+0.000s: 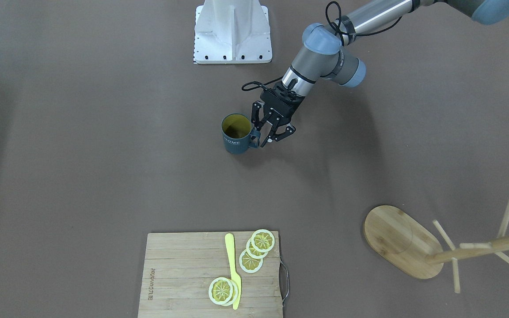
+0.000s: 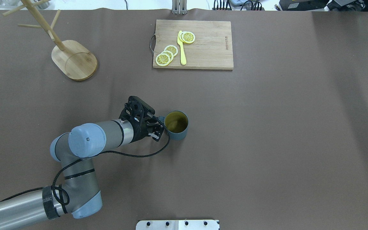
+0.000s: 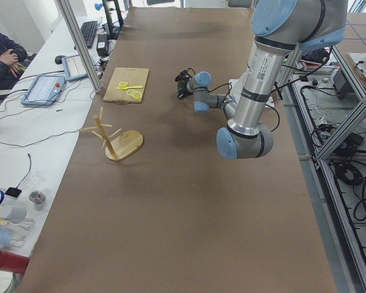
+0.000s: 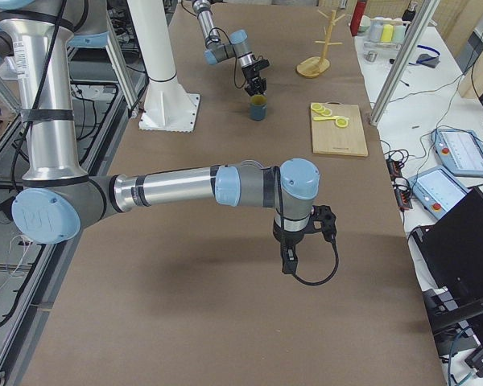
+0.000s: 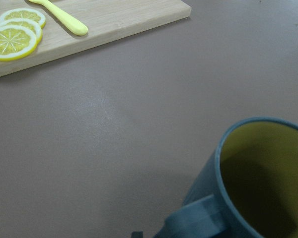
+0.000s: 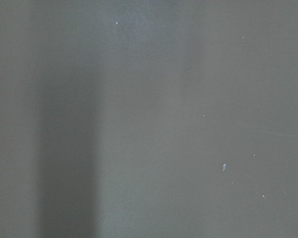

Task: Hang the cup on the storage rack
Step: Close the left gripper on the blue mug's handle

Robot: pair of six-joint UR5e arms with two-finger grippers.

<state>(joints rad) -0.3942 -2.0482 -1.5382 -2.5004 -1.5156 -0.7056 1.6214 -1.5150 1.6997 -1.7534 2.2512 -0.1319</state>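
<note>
Fingers [image 1: 283, 132] of my left gripper [image 1: 270, 140] stood spread beside the loop handle of the cup [image 1: 236, 140], upright mid-frame on the matte brown desk [image 1: 104, 132]. I judged they should centre on that handle before closing, since the smooth-looking cylinder might slip. The bamboo storage rack [image 1: 398, 240], thin-pegged, waited lower right. My right gripper hung empty; whether it was open or closed I couldn't tell.
</note>
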